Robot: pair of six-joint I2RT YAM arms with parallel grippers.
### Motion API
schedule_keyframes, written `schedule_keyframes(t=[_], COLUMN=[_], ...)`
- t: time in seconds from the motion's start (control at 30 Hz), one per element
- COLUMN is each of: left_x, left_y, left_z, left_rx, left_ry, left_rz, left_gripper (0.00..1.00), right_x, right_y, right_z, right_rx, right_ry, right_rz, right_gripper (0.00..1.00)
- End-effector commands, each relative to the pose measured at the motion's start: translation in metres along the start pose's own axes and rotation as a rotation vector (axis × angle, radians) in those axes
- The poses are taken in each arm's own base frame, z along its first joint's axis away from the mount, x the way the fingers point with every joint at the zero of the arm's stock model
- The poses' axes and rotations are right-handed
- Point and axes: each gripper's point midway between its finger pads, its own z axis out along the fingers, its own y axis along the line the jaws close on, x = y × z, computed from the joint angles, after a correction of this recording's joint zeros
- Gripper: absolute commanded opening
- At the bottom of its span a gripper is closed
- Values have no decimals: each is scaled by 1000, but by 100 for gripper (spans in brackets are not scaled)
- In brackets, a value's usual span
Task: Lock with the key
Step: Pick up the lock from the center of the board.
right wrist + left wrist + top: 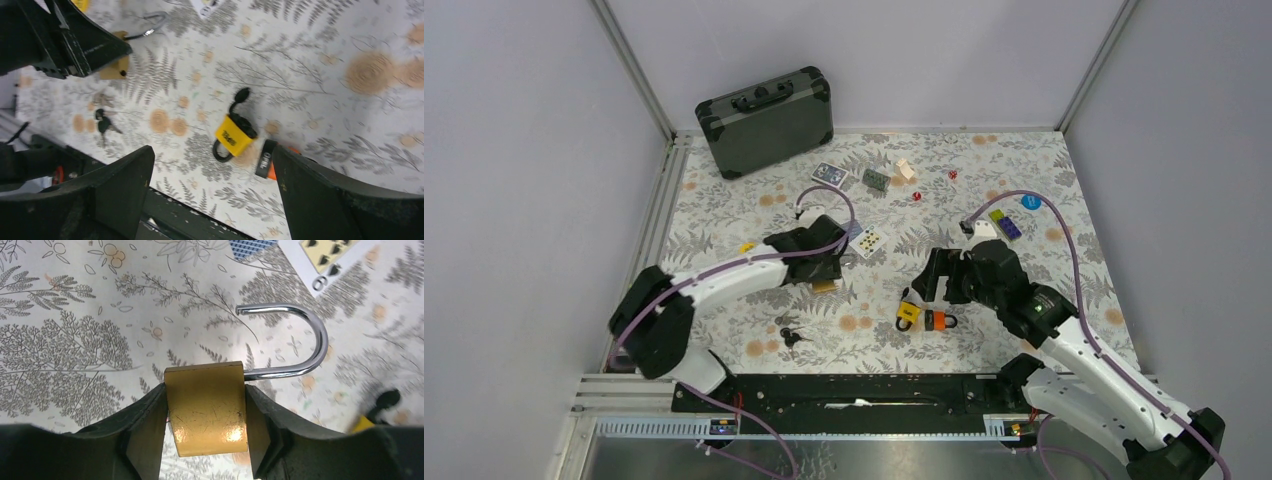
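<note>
the left jaws gripped the brass padlock (207, 410) by its body, left of centre over the tabletop (984, 170), leaving its open shackle (320, 340) free, likely to steady it for the keys (103, 125) lying nearby, while the right jaws hung wide apart over a yellow padlock (232, 136).

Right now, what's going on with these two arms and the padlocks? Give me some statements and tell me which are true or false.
The left gripper is shut on the scratched brass padlock. True.
That padlock's curved steel shackle is clicked shut. False: it stands open, its free end out of the body.
The right gripper holds the yellow padlock. False: its jaws are open and the padlock lies on the floral tablecloth beneath.
The small bunch of dark keys lies on that cloth, in neither gripper. True.
</note>
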Motion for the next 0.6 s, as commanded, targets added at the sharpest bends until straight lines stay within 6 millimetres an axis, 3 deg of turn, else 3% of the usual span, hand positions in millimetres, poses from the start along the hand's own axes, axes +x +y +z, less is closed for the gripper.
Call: schedule_keyframes(t=[0.0,0.27,0.4,0.57], left_x=[-20,-14,-11,-7], left_y=[-19,-32,-43,-57], left_z=[-44,-108,-142,-173], left_rx=[220,509,646,758], left_ry=[-88,-112,-106,-72], left_rz=[-5,72,151,224], left_gripper=[0,0,0,0], right_x=[-21,-28,-39,-27], right_y=[44,105,115,133], right_z=[-8,-32,-40,-50], right_rx=[-243,-660,-717,-867], right_ry=[-92,-235,-322,-296], right_rz=[-56,-296,-413,-677], right_gripper=[93,83,85,83])
